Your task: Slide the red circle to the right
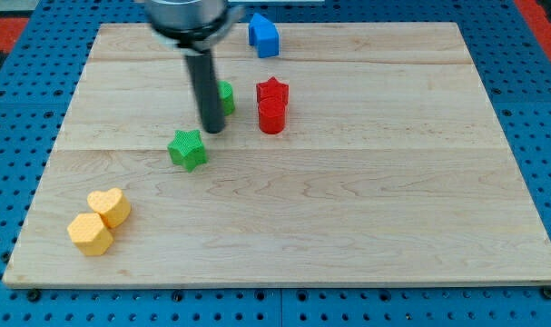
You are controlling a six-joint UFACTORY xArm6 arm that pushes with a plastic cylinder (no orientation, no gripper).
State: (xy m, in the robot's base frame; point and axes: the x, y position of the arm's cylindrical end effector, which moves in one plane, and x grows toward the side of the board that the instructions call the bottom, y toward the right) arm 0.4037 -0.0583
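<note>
The red circle (pixel 271 117) is a short red cylinder near the board's upper middle. It touches a red star (pixel 272 91) just above it. My tip (pixel 211 130) is to the left of the red circle, about a block's width away, and does not touch it. The rod hides part of a green block (pixel 226 96) behind it. A green star (pixel 188 149) lies just below and left of my tip.
A blue block (pixel 264 35) sits near the board's top edge. A yellow heart (pixel 110 206) and a yellow hexagon (pixel 90 233) touch each other at the lower left. The wooden board (pixel 366 209) lies on a blue pegboard.
</note>
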